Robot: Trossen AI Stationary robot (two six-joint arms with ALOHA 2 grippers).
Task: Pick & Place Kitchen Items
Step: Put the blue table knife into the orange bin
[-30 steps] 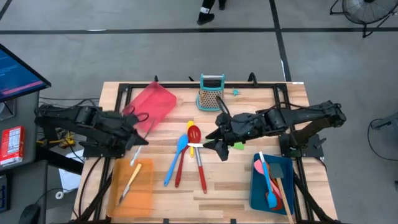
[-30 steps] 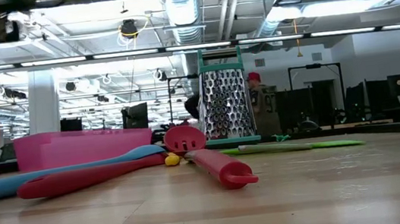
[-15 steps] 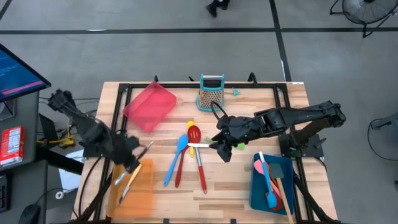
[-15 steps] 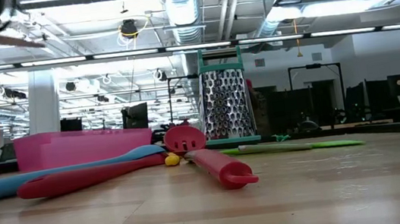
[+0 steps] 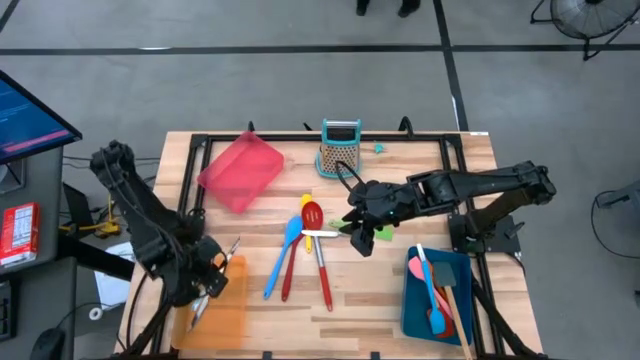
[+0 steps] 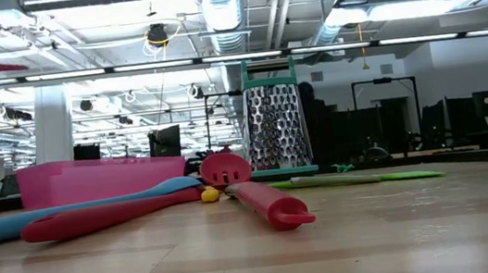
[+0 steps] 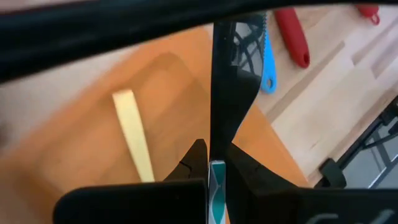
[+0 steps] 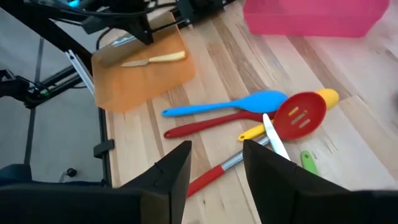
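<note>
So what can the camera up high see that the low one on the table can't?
Only the high view shows both arms: the left tool holding a knife above the orange tray, and the right tool, open, beside the green spatula. Only the low view shows the ceiling pipes and the room behind the table. Both show the grater, the pink tray, the red slotted spoon and the blue spoon.

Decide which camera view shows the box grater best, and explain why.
The low view: the box grater stands upright, its perforated metal face filling the frame's centre. The high view shows only its teal top and metal mesh from above. Neither wrist view shows it.
</note>
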